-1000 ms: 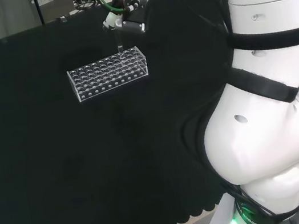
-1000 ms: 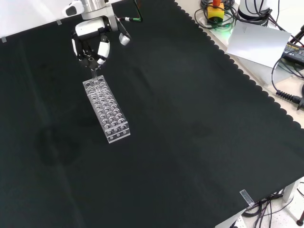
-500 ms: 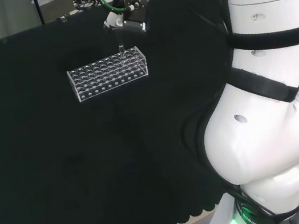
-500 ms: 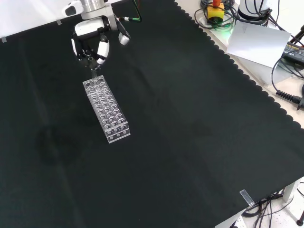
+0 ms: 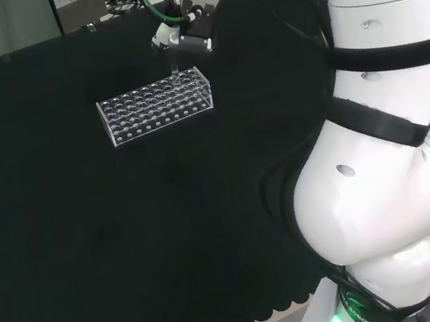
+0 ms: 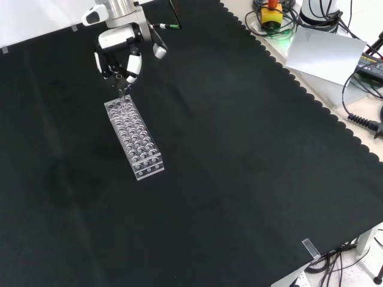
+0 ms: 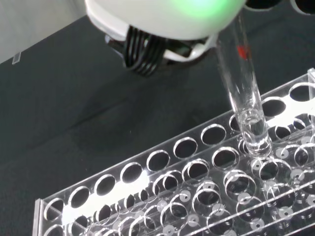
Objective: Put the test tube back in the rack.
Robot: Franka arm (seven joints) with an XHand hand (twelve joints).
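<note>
A clear plastic test tube rack with many round holes lies on the black cloth; it also shows in the head view. My hand hangs over the rack's far end in the front view, its fingers curled round the top of a clear glass test tube. In the head view the hand holds the tube upright above the rack's right end. Close up, the test tube is slightly tilted, with its rounded bottom just above the holes of the rack.
The arm's white links stand at the right of the head view. Beyond the cloth's scalloped edge in the front view lie cables, a yellow and red button box and a grey sheet.
In the front view the hand has shifted a little down and to the right with the tube. The tube's lower end stays at the rack's far end.
</note>
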